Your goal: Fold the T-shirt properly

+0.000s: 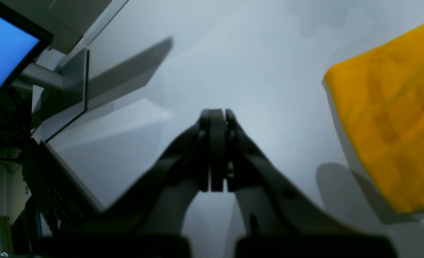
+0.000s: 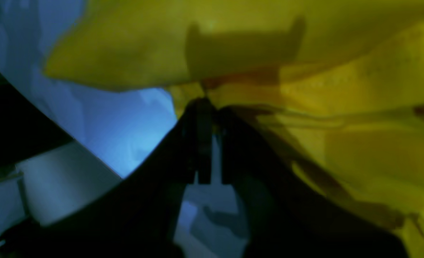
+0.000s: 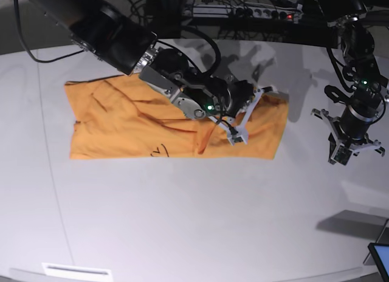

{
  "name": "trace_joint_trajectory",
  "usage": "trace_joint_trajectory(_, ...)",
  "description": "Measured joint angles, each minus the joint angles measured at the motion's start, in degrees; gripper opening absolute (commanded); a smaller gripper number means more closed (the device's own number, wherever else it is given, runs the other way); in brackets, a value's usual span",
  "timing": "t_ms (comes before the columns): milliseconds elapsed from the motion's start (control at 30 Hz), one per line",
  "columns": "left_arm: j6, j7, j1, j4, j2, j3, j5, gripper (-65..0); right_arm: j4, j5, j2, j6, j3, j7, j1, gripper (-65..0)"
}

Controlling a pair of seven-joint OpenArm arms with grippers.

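The right gripper [image 2: 206,104] pinches a fold of the T-shirt [image 3: 121,121] near its three o'clock end. The left gripper [image 1: 217,116], pressed together and empty, hovers over the table [image 3: 194,221] at three o'clock, well apart from the cloth.

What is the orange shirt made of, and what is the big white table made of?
The T-shirt looks like soft, thin woven or knit cloth with a dull finish: it wrinkles and bunches where the right gripper pinches it. The table seems a hard, smooth, pale sheet, maybe plastic or painted board; it shows soft shadows and a faint sheen. Which exactly, I cannot tell.
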Motion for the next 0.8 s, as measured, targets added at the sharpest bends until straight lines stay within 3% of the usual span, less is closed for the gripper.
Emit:
trace_joint_trajectory(300, 0.0, -0.04, 0.02, 0.0, 0.0, -0.02, 5.01, -65.0, 5.33, -1.11, 0.13, -0.09, 8.46, -9.27, 0.2, -63.5)
trace_joint_trajectory(433, 0.0, -0.13, -0.02, 0.0, 0.0, 0.0, 5.16, -65.0, 6.23, -1.11, 0.22, -6.67, 8.5, -11.04, 0.28, -63.5)
trace_joint_trajectory(600, 0.0, -0.09, -0.07, 0.0, 0.0, 0.17, 5.33, -65.0, 10.25, -0.9, 0.13, -7.89, 8.94, -14.38, -0.81, -63.5)
trace_joint_trajectory(700, 0.0, -0.07, -0.04, 0.0, 0.0, 0.22, 5.35, -65.0, 11.93, -0.68, 0.11, -11.23, 11.52, -16.57, -2.71, -63.5)
trace_joint_trajectory(800, 0.0, -0.24, -0.07, 0.0, 0.0, 0.28, 5.35, -65.0, 14.03, -0.9, 0.24, -12.57, 14.71, -18.75, -3.67, -63.5)
